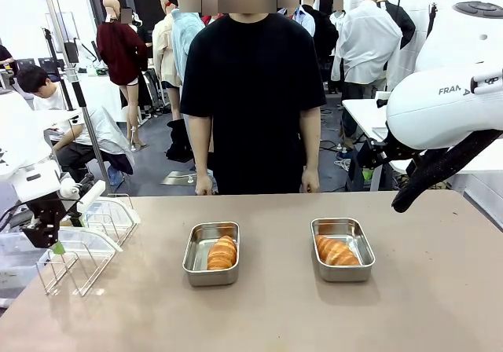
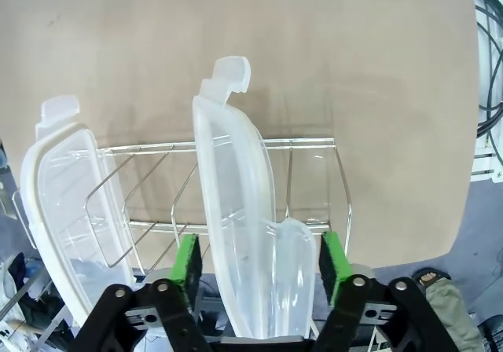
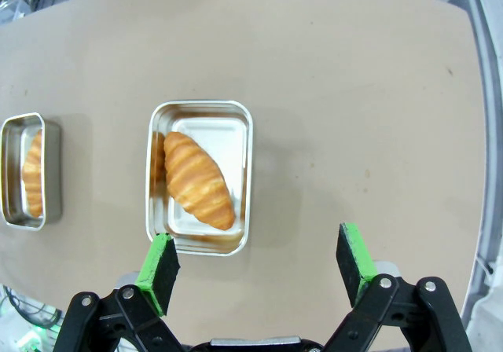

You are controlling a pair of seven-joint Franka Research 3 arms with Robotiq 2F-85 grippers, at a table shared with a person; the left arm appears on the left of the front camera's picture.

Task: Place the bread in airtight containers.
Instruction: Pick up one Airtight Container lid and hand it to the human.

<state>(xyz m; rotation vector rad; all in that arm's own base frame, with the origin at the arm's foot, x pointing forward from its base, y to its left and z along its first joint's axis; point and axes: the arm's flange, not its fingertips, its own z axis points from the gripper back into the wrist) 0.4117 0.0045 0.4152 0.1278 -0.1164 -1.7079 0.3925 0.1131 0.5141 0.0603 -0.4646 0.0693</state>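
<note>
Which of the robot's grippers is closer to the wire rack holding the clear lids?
Left. The left gripper straddles a lid standing in the wire rack; the right gripper hangs over a tin holding bread, well away.

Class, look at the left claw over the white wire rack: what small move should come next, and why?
Probably close the left claw on the clear white-rimmed plastic lid standing in the white wire rack: its green pads straddle it, and both shiny steel tins hold golden croissant-like rolls but no lids.
</note>
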